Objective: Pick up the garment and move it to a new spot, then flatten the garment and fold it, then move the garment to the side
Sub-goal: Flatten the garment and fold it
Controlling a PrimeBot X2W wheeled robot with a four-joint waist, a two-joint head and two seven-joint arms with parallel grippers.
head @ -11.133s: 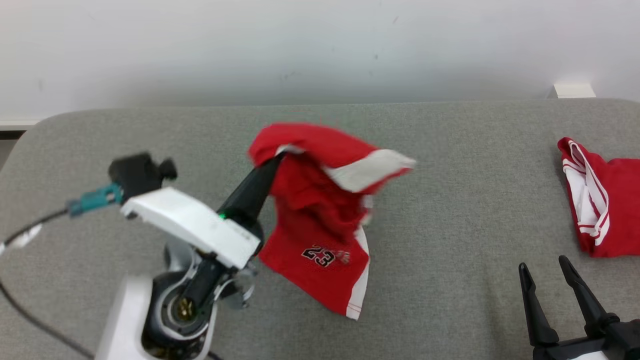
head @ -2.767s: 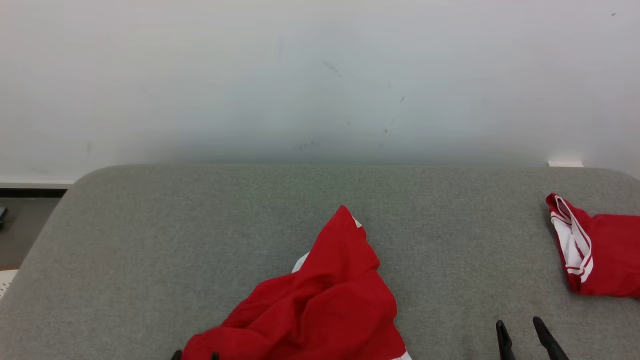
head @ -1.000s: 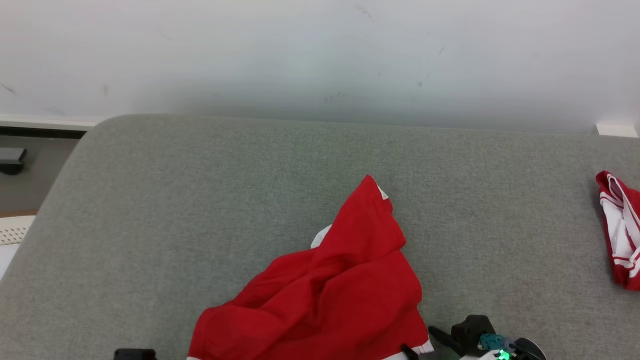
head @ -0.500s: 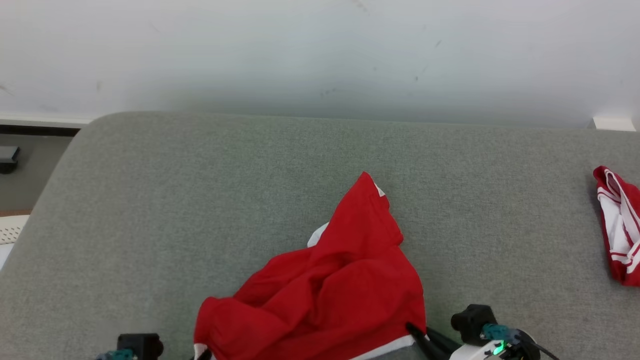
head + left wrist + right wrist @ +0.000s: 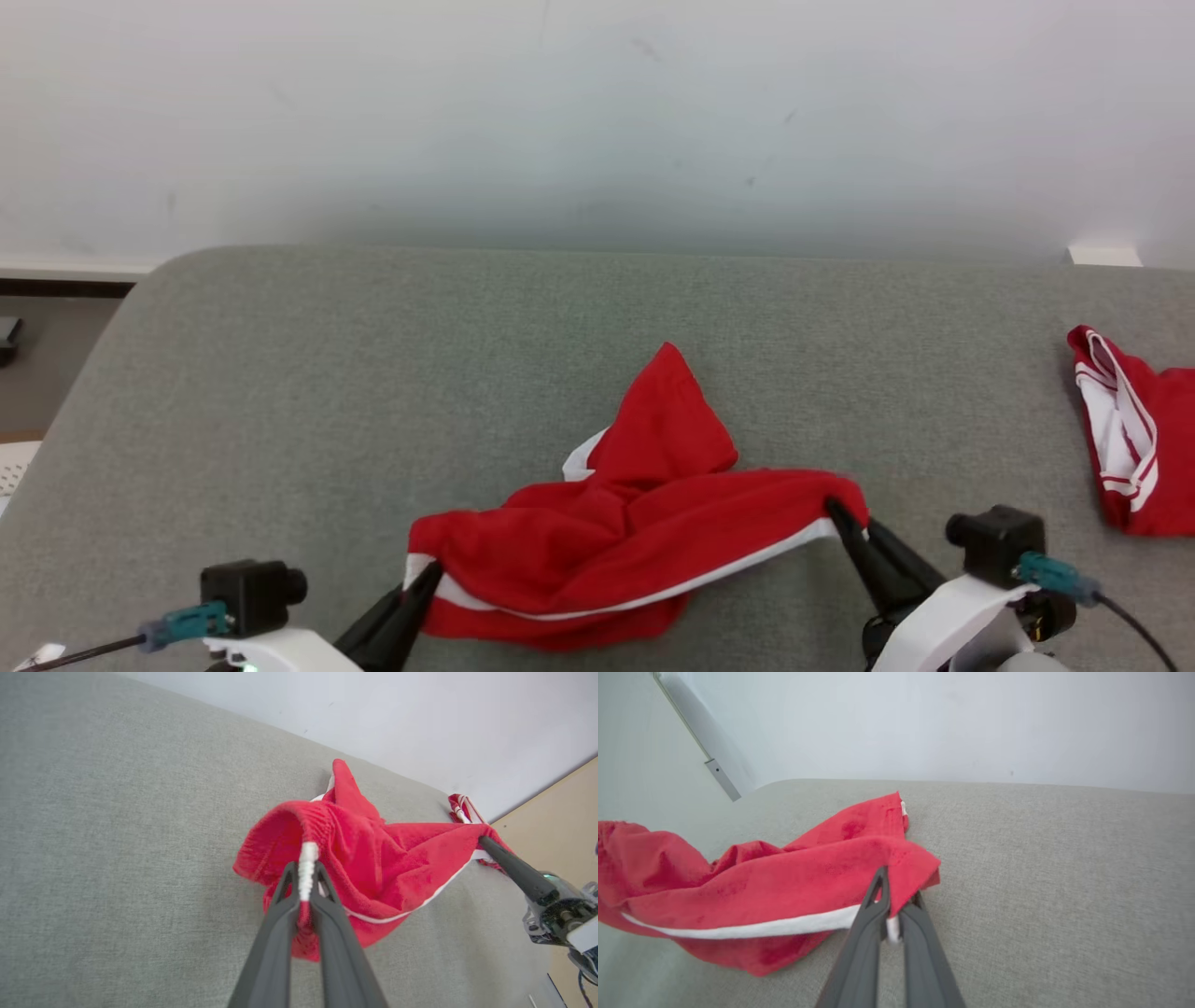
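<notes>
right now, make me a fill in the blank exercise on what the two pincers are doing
1. The left pincer is shut on the ____ trim of the garment.
2. The right pincer is ____ on the same garment.
3. A second red garment lies at the ____ end of the grey surface.

Missing words: white; shut; right

Red garment (image 5: 597, 551), white trim, grey surface (image 5: 373, 392), second garment (image 5: 1134, 457) seemingly red-and-white striped

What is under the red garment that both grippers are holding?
Grey fabric surface shows below the raised, white-trimmed near edge of the red garment. The garment's far part drapes onto that surface, so whatever lies beneath it there is covered.
</notes>
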